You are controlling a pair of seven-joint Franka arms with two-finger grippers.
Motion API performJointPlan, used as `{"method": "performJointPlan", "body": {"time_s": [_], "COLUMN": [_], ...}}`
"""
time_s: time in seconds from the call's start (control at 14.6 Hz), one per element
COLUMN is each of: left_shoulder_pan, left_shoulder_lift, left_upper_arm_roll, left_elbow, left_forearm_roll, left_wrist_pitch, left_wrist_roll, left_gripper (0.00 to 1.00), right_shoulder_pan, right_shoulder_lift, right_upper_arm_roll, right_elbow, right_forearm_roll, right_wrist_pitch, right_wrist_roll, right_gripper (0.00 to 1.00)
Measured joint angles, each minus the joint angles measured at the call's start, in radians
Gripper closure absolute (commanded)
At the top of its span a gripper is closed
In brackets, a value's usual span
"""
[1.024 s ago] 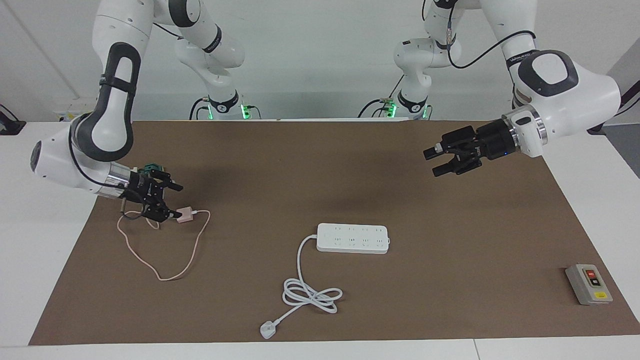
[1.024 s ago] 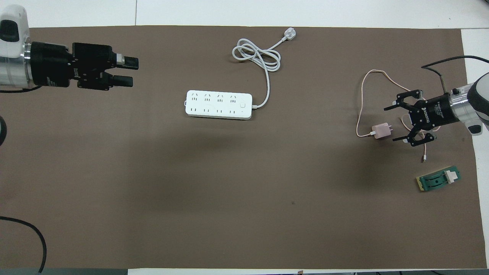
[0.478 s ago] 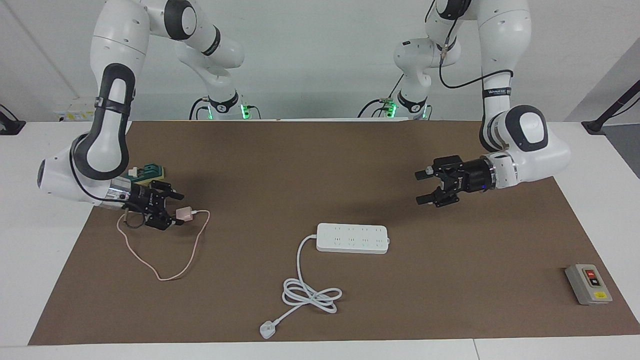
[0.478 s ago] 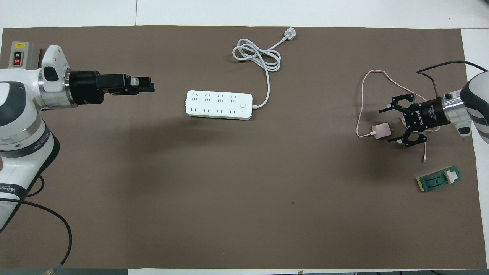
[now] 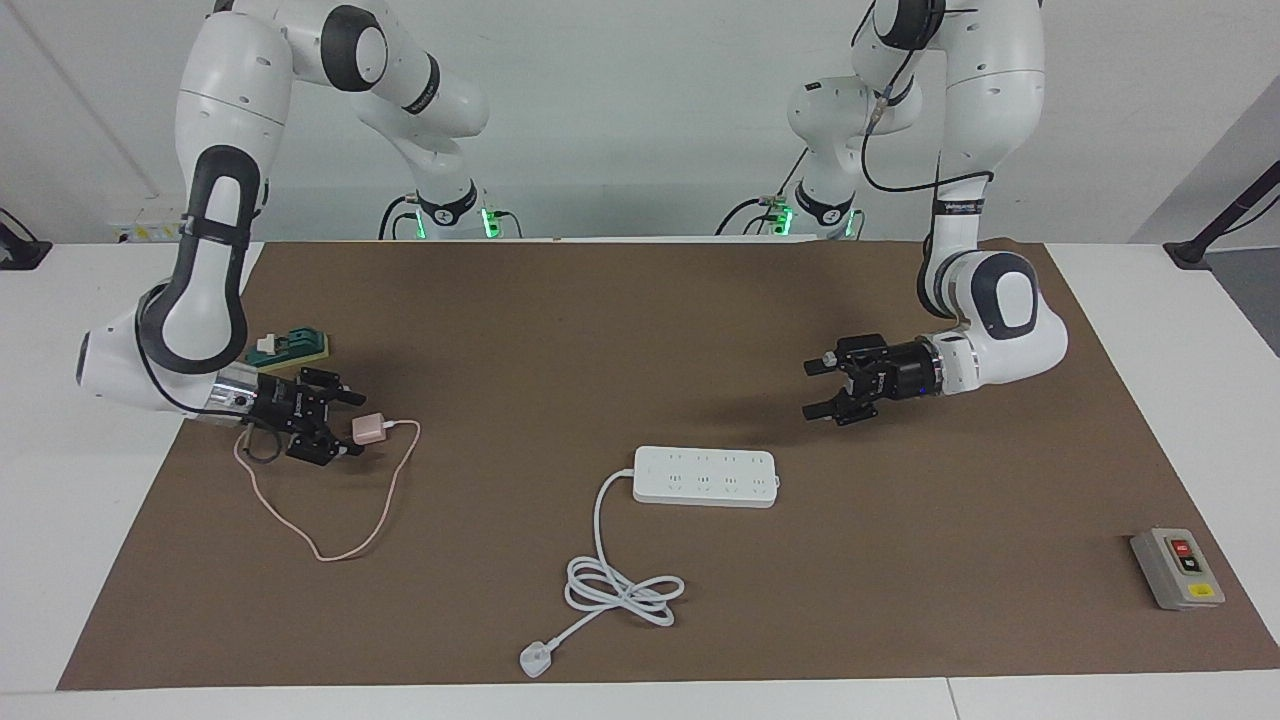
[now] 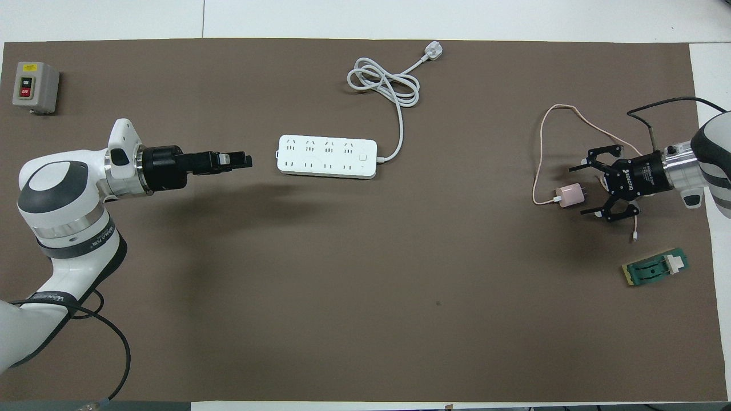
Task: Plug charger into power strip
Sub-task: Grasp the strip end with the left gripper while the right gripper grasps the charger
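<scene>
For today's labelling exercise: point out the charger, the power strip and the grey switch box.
charger (image 6: 570, 195), overhead view, top face of the pink cube.
power strip (image 5: 705, 477), facing view, middle of its socket face.
grey switch box (image 5: 1177, 568), facing view, its top face by the buttons.

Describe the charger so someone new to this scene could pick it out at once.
Start at the brown mat and go to the right arm's end of the table. There the open right gripper flanks the charger, a small pale pink cube trailing a thin pink cable. The green switch block nearby is flatter, with no cable.
</scene>
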Motion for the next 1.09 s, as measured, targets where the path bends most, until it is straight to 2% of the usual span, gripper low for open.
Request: {"method": "performJointPlan", "body": {"time_s": [0.27, 0.41, 0.82, 1.02, 1.09], "left_shoulder_pan": [-0.031, -0.056, -0.139, -0.167, -0.17], "left_shoulder_lift": [-0.094, -0.123, -0.21, -0.241, -0.244], "left_upper_arm_roll": [-0.009, -0.01, -0.013, -0.015, -0.017], "left_elbow": [-0.17, -0.224, -0.251, -0.245, -0.24], "left_forearm_roll": [-0.083, -0.118, -0.228, -0.26, -0.262], "left_wrist_pitch": [0.056, 0.062, 0.069, 0.069, 0.069], "left_wrist_roll": [0.007, -0.006, -0.16, -0.21, -0.212], "left_gripper": [0.0, 0.0, 0.0, 0.0, 0.0], "right_shoulder_pan": [-0.013, -0.013, -0.013, -0.013, -0.013], "right_shoulder_lift": [0.027, 0.028, 0.031, 0.034, 0.035], "right_upper_arm_roll": [0.001, 0.002, 0.002, 0.002, 0.002], "right_elbow": [0.013, 0.013, 0.013, 0.013, 0.013], "right_forearm_roll": [0.001, 0.001, 0.001, 0.001, 0.001], "right_wrist_pitch": [-0.035, -0.039, -0.04, -0.041, -0.041], "right_wrist_roll": [-0.018, -0.019, -0.054, -0.056, -0.057], "right_gripper": [0.0, 0.0, 0.0, 0.23, 0.24]}}
